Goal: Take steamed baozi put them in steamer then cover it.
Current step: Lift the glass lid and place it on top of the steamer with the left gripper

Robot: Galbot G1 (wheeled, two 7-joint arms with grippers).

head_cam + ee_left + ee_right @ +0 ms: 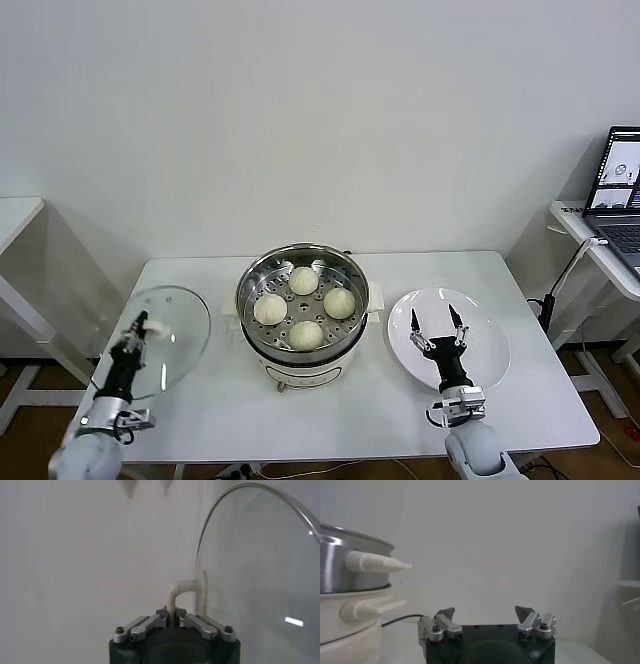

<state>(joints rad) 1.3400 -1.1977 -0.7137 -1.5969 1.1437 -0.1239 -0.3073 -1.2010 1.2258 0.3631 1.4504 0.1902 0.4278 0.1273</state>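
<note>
The round stainless-steel steamer (pixel 302 296) on its white electric base stands at the centre of the white table (pixel 200 400), uncovered. Four pale cream-white pleated steamed baozi (pixel 304 280) rest on the perforated tray inside it, spaced apart in a diamond pattern. The round clear glass cover (pixel 170 335) with a metal rim is at the table's left edge, well apart from the steamer and tilted, with its white oblong handle (pixel 186 591) clamped between the closed fingers of the left gripper (pixel 138 326). The right gripper (pixel 441 324) is positioned over the flat white round plate (pixel 480 340) to the right of the steamer; its fingers are spread wide with nothing between them.
</note>
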